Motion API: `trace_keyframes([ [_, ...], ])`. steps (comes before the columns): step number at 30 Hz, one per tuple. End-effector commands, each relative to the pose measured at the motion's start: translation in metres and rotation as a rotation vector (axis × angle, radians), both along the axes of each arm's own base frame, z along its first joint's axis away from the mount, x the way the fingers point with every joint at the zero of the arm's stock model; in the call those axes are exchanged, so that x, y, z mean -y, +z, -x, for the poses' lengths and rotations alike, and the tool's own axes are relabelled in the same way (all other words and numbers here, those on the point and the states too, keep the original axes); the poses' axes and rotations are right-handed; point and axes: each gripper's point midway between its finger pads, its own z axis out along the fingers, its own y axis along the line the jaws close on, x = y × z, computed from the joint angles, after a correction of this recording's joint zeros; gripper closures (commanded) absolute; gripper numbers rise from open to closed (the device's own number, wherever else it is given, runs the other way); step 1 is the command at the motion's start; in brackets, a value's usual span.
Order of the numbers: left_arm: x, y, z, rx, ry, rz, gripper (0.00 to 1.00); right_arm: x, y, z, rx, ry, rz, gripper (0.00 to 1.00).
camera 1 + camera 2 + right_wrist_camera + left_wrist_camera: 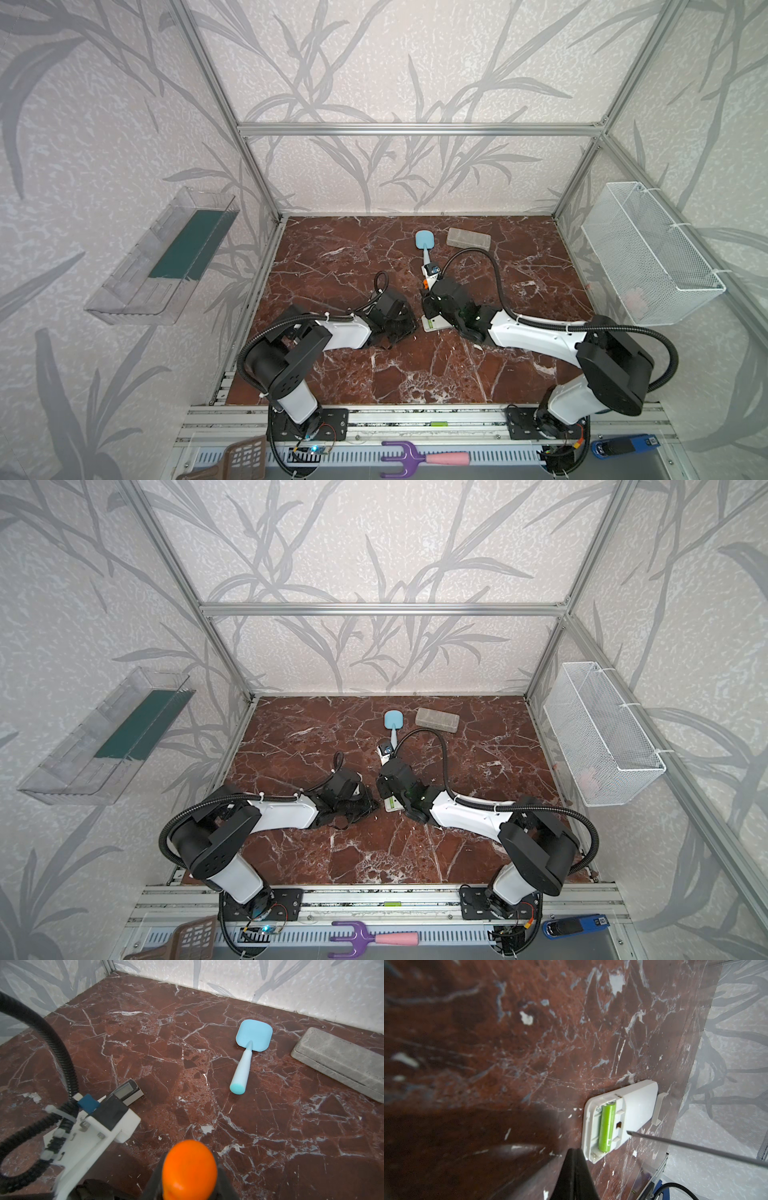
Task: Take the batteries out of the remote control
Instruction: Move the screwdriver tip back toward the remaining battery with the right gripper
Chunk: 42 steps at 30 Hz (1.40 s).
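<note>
The white remote control (633, 1105) lies back-up on the marble, its battery bay open. One of the lime-green batteries (607, 1127) sits in the bay; its neighbouring slot shows bare. The loose cover (659, 1108) lies just past the remote's far end. My left gripper (574, 1152) is shut and empty, its tips beside the remote's near corner. My right gripper (189, 1164) is shut on the orange-handled screwdriver (189, 1157), whose blade tip (629, 1132) hovers at the bay's edge. In both top views the remote (432, 325) (390, 804) lies between the two grippers.
A light-blue spatula (424, 242) and a grey case (468, 239) lie behind the grippers. A small grey camera part sits on my left arm's white wrist bracket. A wire basket (652, 257) hangs on the right wall and a clear shelf (166, 257) on the left.
</note>
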Motion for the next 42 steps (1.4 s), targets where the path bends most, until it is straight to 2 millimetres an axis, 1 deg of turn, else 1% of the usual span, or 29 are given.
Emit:
trace_keyframes([
  [1, 0.011, 0.016, -0.008, 0.025, 0.009, 0.046, 0.93, -0.005, 0.01, -0.006, 0.042, 0.002, 0.029, 1.0],
  [9, 0.014, 0.012, -0.008, 0.016, 0.007, 0.044, 0.93, -0.008, -0.004, -0.004, 0.021, 0.013, 0.04, 1.0],
  [15, 0.015, 0.007, -0.006, 0.005, 0.006, 0.04, 0.93, -0.009, -0.006, -0.001, 0.013, 0.017, 0.027, 1.0],
  [17, 0.014, 0.005, -0.007, 0.002, 0.009, 0.036, 0.93, -0.01, -0.003, 0.0, 0.023, 0.02, 0.026, 1.0],
  [23, 0.013, -0.001, -0.006, -0.009, 0.009, 0.029, 0.93, -0.01, 0.021, 0.002, 0.067, 0.018, 0.0, 1.0],
  [26, 0.014, -0.002, -0.005, -0.012, 0.009, 0.029, 0.93, -0.011, 0.025, 0.002, 0.077, 0.021, -0.004, 1.0],
  [42, 0.013, -0.009, -0.004, -0.023, 0.007, 0.021, 0.93, -0.008, -0.012, 0.001, 0.036, 0.005, 0.045, 1.0],
])
